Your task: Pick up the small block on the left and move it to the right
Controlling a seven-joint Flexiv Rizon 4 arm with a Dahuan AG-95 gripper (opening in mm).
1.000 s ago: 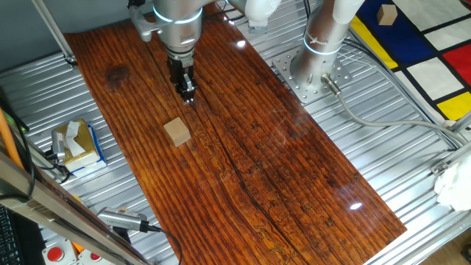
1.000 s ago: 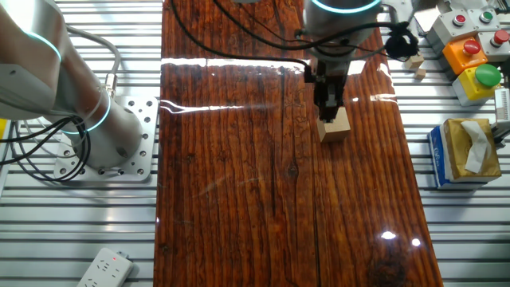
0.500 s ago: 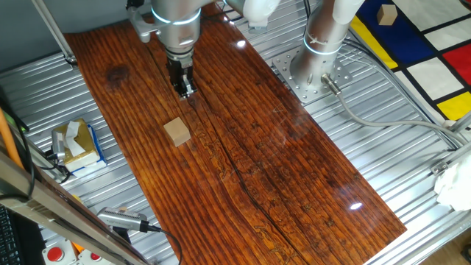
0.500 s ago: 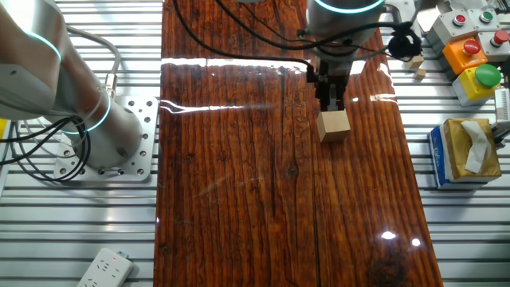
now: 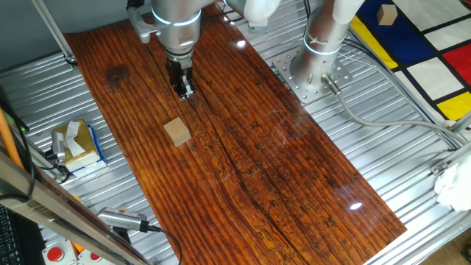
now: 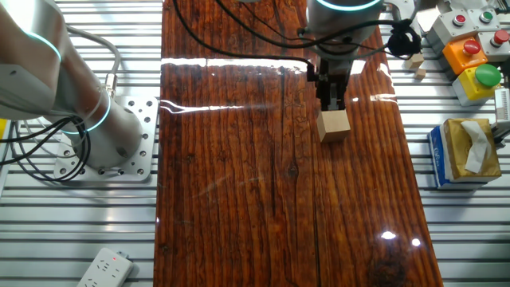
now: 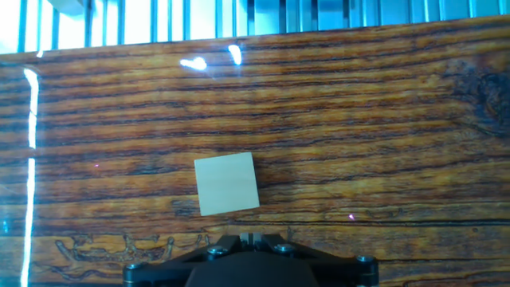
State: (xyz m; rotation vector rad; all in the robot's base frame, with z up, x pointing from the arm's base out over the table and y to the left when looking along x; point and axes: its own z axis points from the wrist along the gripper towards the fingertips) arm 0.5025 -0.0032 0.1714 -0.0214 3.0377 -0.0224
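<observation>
The narrow, empty claw hung above the dark reddish wooden worktop, beside the small light-tan wooden cube; descending unopened, it would likely strike the cube's top.

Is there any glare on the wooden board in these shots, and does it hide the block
One fixed view: small glints on the board, away from the small block. The other fixed view: a bright streak near the gripper. Hand view: spots above the unobscured block.

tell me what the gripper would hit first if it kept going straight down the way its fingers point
Probably the bare wooden board, not the small block. The gripper hangs above the board beside the block, though depth is hard to judge.
</observation>
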